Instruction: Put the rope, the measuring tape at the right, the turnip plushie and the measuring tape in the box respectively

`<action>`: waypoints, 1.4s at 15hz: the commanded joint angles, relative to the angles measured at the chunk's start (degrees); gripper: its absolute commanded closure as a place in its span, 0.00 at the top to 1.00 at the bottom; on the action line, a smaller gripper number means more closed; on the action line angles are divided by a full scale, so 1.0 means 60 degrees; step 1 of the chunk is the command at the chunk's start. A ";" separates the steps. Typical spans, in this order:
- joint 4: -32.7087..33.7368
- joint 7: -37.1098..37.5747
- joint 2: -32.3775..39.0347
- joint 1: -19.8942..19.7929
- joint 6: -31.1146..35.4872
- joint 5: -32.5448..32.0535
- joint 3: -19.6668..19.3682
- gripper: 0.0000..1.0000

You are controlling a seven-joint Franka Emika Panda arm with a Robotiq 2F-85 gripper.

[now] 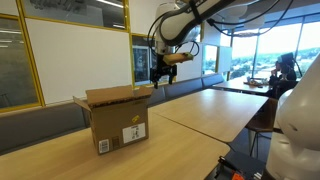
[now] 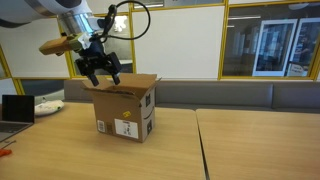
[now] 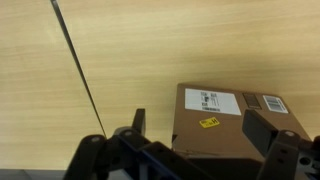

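While the gripper [image 2: 102,75] hangs open, the box [image 2: 126,110] stands upright, flaps up.

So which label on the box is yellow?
The small tilted sticker on the box, beside the larger white label; no other label is yellow.

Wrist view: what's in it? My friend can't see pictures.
A brown cardboard box with a white label and a yellow sticker sits on a light wooden table, seen between the two dark fingers of the open gripper. A thin dark seam crosses the tabletop.
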 commanded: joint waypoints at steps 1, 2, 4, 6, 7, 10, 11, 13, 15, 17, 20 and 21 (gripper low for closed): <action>-0.1092 -0.1575 -0.1237 -0.0185 -0.0563 0.1065 -0.0244 1.00; -0.1301 -0.2050 -0.1460 -0.0186 -0.0789 0.1327 -0.0378 1.00; -0.1592 -0.3075 -0.1914 -0.0181 -0.1504 0.1774 -0.0667 1.00; -0.1770 -0.3728 -0.2373 -0.0257 -0.2322 0.1947 -0.0841 1.00; -0.1820 -0.3945 -0.2567 -0.0300 -0.2711 0.1980 -0.0907 1.00; -0.1919 -0.4141 -0.3137 -0.0488 -0.3634 0.1860 -0.0974 1.00; -0.1962 -0.4102 -0.3313 -0.0564 -0.3811 0.1812 -0.0962 1.00; -0.2155 -0.3703 -0.3696 -0.0807 -0.3885 0.1692 -0.0843 1.00; -0.1906 -0.3881 -0.3222 -0.0760 -0.3828 0.1739 -0.0843 1.00; -0.2028 -0.3872 -0.3427 -0.0822 -0.3851 0.1732 -0.0855 1.00; -0.2081 -0.3864 -0.3479 -0.0826 -0.3851 0.1731 -0.0851 1.00; -0.2088 -0.3861 -0.3479 -0.0825 -0.3851 0.1731 -0.0847 1.00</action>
